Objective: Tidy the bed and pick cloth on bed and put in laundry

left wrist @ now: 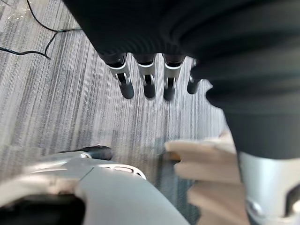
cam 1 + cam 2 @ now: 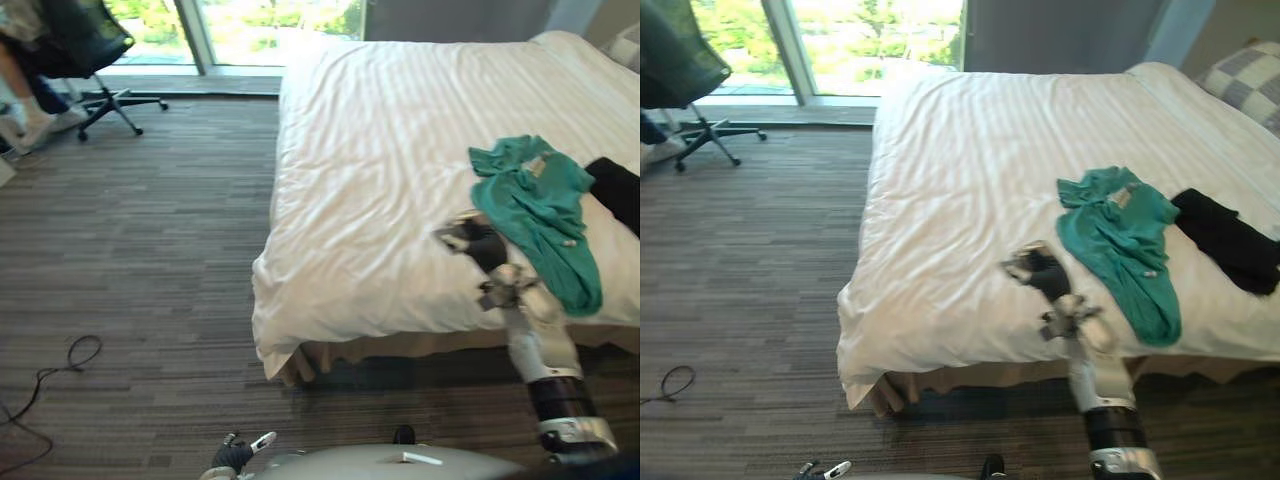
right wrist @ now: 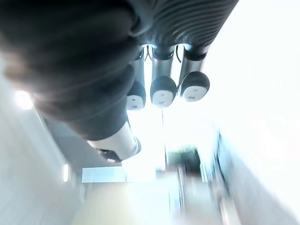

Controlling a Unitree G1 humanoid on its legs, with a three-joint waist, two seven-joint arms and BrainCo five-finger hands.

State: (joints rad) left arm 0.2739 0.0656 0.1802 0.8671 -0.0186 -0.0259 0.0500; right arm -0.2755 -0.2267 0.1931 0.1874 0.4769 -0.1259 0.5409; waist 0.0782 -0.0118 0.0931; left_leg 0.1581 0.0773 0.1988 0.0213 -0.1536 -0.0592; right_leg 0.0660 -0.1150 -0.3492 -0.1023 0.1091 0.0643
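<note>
Right robot hand (image 2: 472, 238), fingers loose and empty, hovers over the bed (image 2: 380, 150) just beside the green shirt (image 2: 542, 215); grabbing its bunched middle should lift it whole, while the left robot hand (image 1: 147, 78) hangs open.

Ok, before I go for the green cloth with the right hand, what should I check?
1. Right hand open and empty: ok.
2. Right hand on the teal shirt: not ok, it is beside it, over the white duvet.
3. Shirt separate from the black garment: cannot tell, their edges lie close.
4. Left hand open, low by the carpet, away from the duvet: ok.
</note>
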